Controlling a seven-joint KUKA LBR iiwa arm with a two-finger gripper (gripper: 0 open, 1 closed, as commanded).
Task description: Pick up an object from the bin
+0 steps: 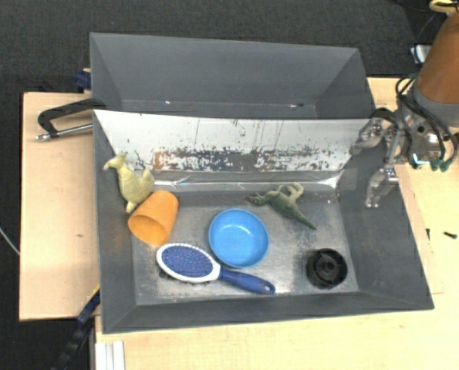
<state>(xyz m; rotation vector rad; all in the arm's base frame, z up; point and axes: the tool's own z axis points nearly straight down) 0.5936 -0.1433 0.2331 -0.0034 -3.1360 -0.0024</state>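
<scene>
Nearest the gripper [379,185]: green toy dino [285,201], lying flat to its view-left, and a black round cap [325,267], flat, below-left of it. Further left: blue bowl [238,237], open side up, w/ blue oval hairbrush [206,267] just beside. Farthest left: orange cup [153,216] on its side, next to a yellowish soft toy [133,182].
</scene>
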